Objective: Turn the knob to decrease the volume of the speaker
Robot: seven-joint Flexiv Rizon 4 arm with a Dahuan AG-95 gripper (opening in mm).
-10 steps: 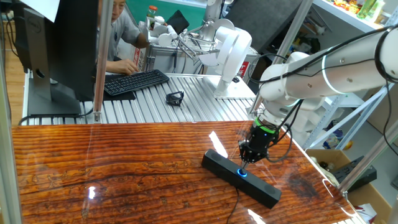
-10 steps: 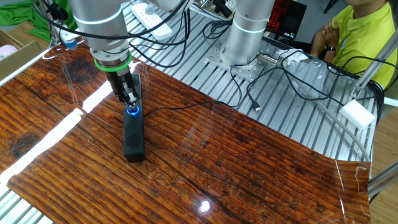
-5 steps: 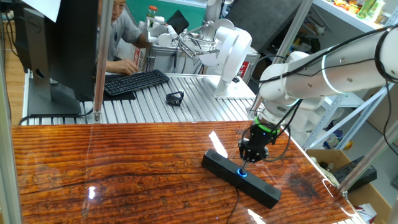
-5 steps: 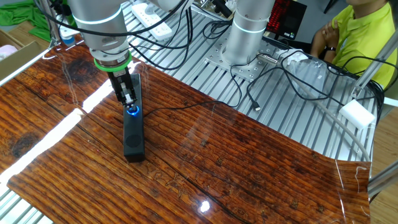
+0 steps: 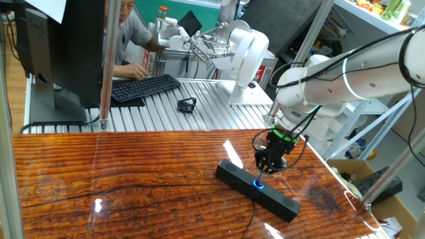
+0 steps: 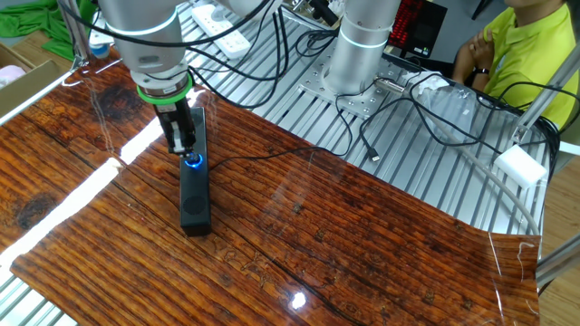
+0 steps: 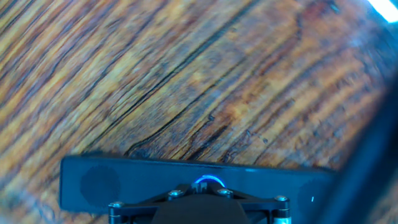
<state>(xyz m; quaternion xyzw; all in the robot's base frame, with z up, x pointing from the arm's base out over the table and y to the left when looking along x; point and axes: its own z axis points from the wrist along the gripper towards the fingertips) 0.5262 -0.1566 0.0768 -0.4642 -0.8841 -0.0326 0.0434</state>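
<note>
1. We see the pincer pointing straight down at mid-length of the speaker, tips right at the knob.
2. Pincer state: jaws fully closed, fingers pressed together. Nothing is clamped between them that we can make out. The tips look to sit on or against the knob, but actual contact is too small to confirm in either fixed view.
3. The other fixed view agrees: pincer directly above the knob, whose blue ring glows just under the tips. The speaker runs out to both sides of the pincer, its long axis crossing below the fingers.
4. Hand view: the knob shows as a blue arc right at the fingertips, partly hidden by the pincer body; the speaker stretches left and right of it, with the wooden table beyond. The picture is blurred.
5. A thin black cable leaves the speaker near the pincer and trails off across the table.
6. Progress, our judgement: approach and placement on the knob are done, and we take this as the turning step itself.
7. Left to do: finish the turn in the volume-down direction, then lift off. How much turn has gone in, or what the volume is, the pictures do not show.
8. Risk: closed tips may slip on a flush knob.
</note>
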